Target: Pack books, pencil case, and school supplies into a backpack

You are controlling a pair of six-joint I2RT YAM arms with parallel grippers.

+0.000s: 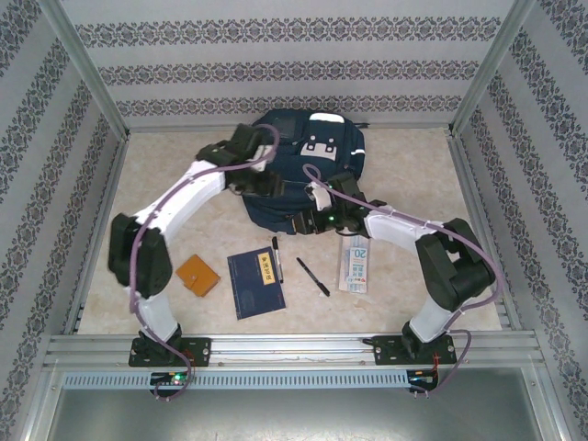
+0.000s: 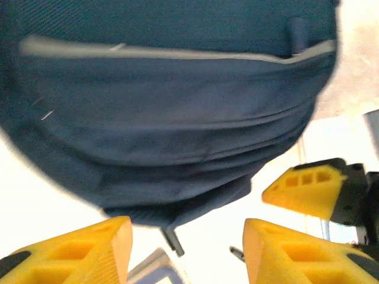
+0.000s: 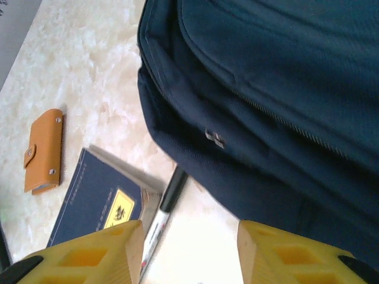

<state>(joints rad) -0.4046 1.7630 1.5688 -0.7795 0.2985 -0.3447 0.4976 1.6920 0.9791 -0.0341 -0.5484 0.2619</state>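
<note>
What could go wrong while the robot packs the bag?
1. Both hands crowd the near edge of the backpack. The left hand has a finger of the right hand close beside it, so they might bump.
2. A pen lies against the backpack's edge beside the navy book. Tugging the bag could roll it away.
3. The zipper looks closed, so nothing can go in yet.

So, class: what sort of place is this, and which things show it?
Probably a robot test booth, not a classroom: white-and-black left arm and right arm bolted to a silver metal rail, patterned wallpaper panels enclosing a beige marbled tabletop.
</note>
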